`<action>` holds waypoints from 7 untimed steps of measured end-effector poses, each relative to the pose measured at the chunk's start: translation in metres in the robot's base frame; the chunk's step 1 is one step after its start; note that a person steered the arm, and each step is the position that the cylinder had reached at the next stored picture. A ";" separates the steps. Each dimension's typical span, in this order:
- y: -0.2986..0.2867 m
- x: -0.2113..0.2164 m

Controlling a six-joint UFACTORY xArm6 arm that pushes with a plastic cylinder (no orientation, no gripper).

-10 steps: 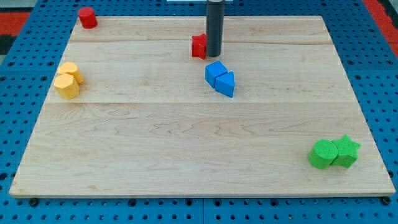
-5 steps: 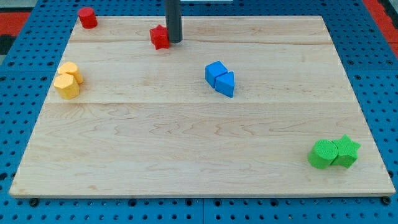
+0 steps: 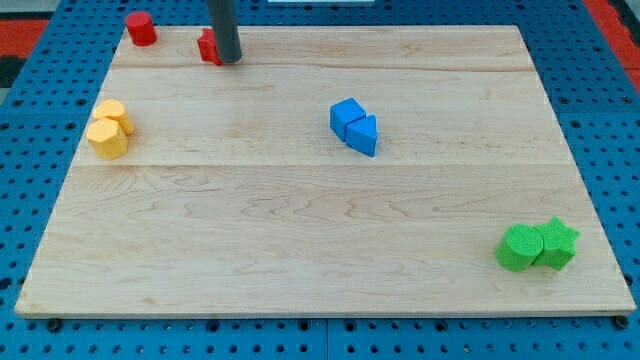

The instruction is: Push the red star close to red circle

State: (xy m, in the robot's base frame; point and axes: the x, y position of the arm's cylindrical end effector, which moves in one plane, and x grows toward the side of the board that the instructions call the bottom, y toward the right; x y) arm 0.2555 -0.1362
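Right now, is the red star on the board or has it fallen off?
On the board. The red star sits on the wood near the top edge, my tip against its right side.
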 end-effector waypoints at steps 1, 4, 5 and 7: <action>-0.029 0.000; 0.010 -0.008; -0.009 -0.026; -0.059 -0.044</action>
